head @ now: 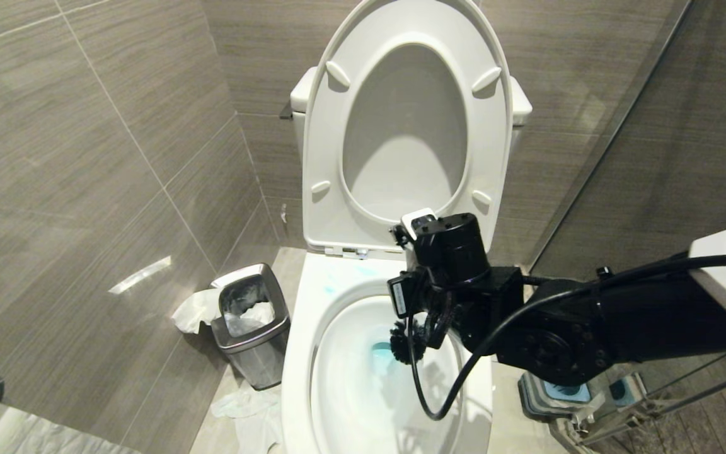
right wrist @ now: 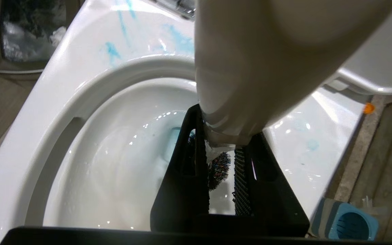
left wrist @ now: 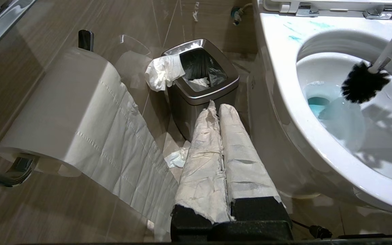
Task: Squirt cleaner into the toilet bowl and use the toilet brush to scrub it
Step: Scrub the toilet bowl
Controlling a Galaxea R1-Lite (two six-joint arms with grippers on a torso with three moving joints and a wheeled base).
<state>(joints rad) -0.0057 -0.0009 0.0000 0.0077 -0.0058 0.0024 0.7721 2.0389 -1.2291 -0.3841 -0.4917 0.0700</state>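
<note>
Right gripper (right wrist: 221, 160) is clenched on the slim white handle of the black-bristled toilet brush (left wrist: 364, 85), held steep so the head hangs inside the glossy white ceramic toilet bowl (head: 300, 353), just above the blue-tinted water at about 12 o'clock of the basin. Seat and lid are tipped up for access. Turquoise cleaner (right wrist: 112, 51) is smeared on the rim at 11 o'clock. Left gripper (left wrist: 218, 143), tissue-wrapped, is closed and empty, parked near the toilet paper roll.

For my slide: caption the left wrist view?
Toilet brush held above blue-tinted water in the toilet bowl.
</note>
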